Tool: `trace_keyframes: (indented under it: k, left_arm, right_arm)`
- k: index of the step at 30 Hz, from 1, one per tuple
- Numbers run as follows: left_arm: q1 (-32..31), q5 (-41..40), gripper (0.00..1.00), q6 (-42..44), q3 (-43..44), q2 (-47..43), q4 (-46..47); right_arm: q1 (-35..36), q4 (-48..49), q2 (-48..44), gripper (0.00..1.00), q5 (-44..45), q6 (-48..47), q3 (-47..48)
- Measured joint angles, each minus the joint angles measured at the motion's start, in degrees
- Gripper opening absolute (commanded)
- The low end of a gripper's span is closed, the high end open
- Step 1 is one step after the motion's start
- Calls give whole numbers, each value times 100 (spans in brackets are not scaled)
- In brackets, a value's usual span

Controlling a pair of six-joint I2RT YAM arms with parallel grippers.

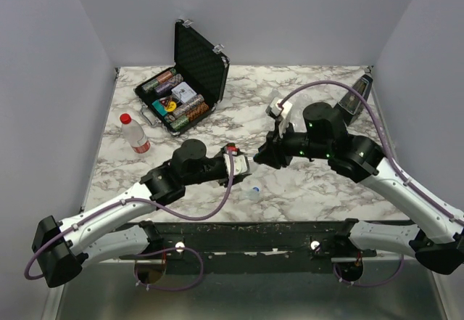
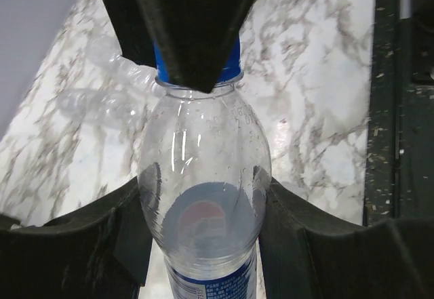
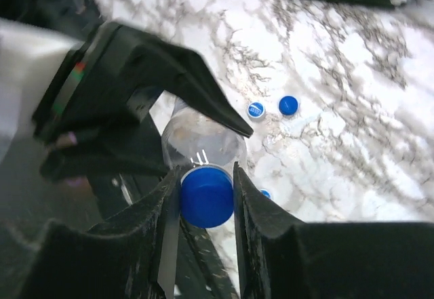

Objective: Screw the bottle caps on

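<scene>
Cap, blue (image 3: 206,197), sits on the neck of a clear bottle (image 2: 203,163) with a blue label, held off the marble tabletop (image 1: 312,189) between the two arms. The right tool (image 3: 207,175) is closed on the cap, one finger pressed to each side of it. In the left wrist view this tool covers most of the cap, leaving only a blue band at the neck.

The left tool (image 2: 203,207) is closed on the bottle's body, its fingers against both flanks below the shoulder. The label is cut off at the frame's lower edge, and a round red, white and blue mark shows through the plastic. From above, the bottle is almost wholly hidden where the two tools meet.

Loose blue caps (image 3: 288,105) lie on the tabletop beyond the bottle in the right wrist view. One carries a white marking, and another is half hidden behind a finger. A faint clear plastic shape lies beside the bottle's shoulder in the left wrist view, too pale to identify.

Well to the left of the bottle, seen from above, a second bottle (image 1: 136,137) stands upright with a red cap (image 1: 125,118) on it. Farther back from the bottle, an open black case (image 1: 199,59) holds poker chips (image 1: 174,99).
</scene>
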Motion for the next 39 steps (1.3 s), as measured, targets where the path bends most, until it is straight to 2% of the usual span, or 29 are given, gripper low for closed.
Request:
trace_keyframes:
  k: [3,8,12,15,17,19,24,28,32,39]
  left_arm:
    - [-313,-1084,0,175,-140,-55,138]
    - [-850,-2712,0,420,-240,-35,404]
    - [-848,-3711,0,448,-240,55,468]
    - [-671,-4199,0,367,-240,140,476]
    - [-573,-4151,0,275,-240,142,474]
    - [-444,-3864,0,155,-240,136,490]
    - [26,-2514,0,-181,-238,133,494]
    - [101,-1971,0,-468,-238,133,533]
    - [229,-2124,0,-929,-332,111,964]
    - [715,-3279,0,-1746,-1591,-446,2465]
  right_arm:
    - [-2,177,155,5,625,1158,0]
    - [-22,452,214,7,1381,2380,-35]
    - [-4,501,101,29,1576,2660,-37]
    - [37,509,-186,50,1563,2496,-39]
    - [50,562,-446,63,1528,2114,-39]
    - [48,632,-719,69,1410,1537,-39]
    - [50,778,-1331,73,811,-197,-240]
    - [52,782,-1751,73,669,-870,-542]
    - [52,861,-1923,73,697,-1198,-927]
    - [52,1060,-2138,73,774,-1287,-1727]
